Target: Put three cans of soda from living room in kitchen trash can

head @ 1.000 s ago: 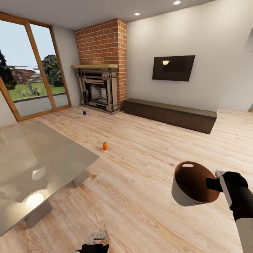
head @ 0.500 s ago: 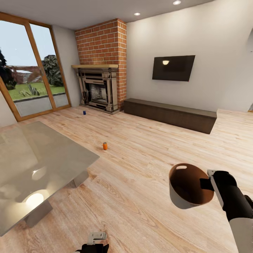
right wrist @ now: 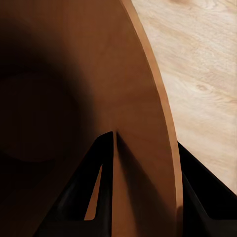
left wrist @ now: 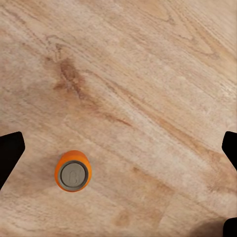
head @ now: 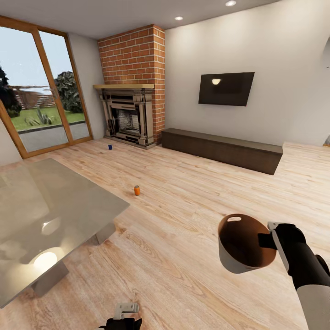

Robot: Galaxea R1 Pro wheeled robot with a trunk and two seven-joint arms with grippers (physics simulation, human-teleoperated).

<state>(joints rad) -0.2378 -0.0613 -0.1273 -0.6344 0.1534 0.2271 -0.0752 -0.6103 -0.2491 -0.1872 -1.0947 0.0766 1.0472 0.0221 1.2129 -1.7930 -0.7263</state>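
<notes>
- Near the right, the right gripper [head: 268,239] clamped the round brown bin's rim [head: 243,243], holding it tilted above the wood floor [head: 183,192].
- Left gripper [left wrist: 118,148] hung spread wide over an upright orange can [left wrist: 72,171].

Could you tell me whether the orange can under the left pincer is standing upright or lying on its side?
Upright. The left wrist view looks straight down on the orange can and shows its round grey lid with the tab, standing on the wood floor.
</notes>
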